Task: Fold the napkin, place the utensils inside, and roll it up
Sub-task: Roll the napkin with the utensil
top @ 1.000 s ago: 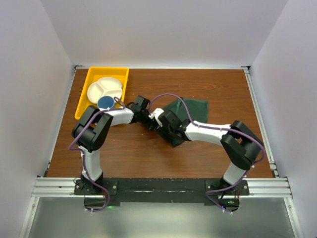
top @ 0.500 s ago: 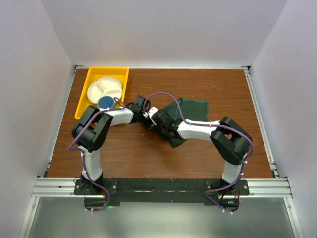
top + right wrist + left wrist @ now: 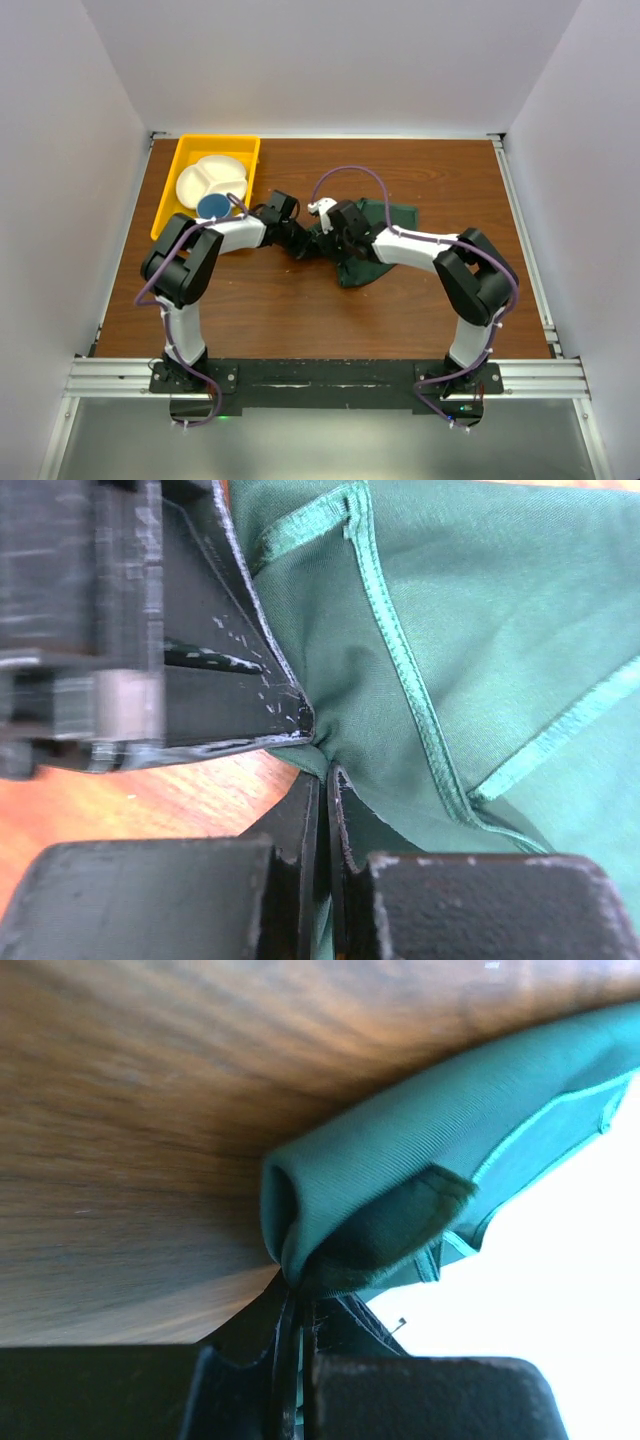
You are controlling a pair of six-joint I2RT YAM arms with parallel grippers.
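The dark green napkin [image 3: 398,216] lies crumpled on the wooden table right of centre. Both grippers meet at its left end. My left gripper [image 3: 304,246] is shut on a bunched fold of the napkin [image 3: 430,1130], its jaws pinched together at the cloth [image 3: 295,1285]. My right gripper [image 3: 327,238] is shut on the napkin [image 3: 480,630] right beside it, its tips [image 3: 325,768] almost touching the left gripper's finger [image 3: 210,695]. The pinched cloth is raised slightly off the wood. The utensils are out of view.
A yellow tray [image 3: 185,156] stands at the back left, holding a white divided plate [image 3: 212,178] and a blue cup [image 3: 212,206]. White walls close in the table on three sides. A metal rail [image 3: 320,378] runs along the near edge.
My right gripper has moved toward the left gripper and has closed on the napkin. The cloth has bunched up more. The left gripper has kept its grip.
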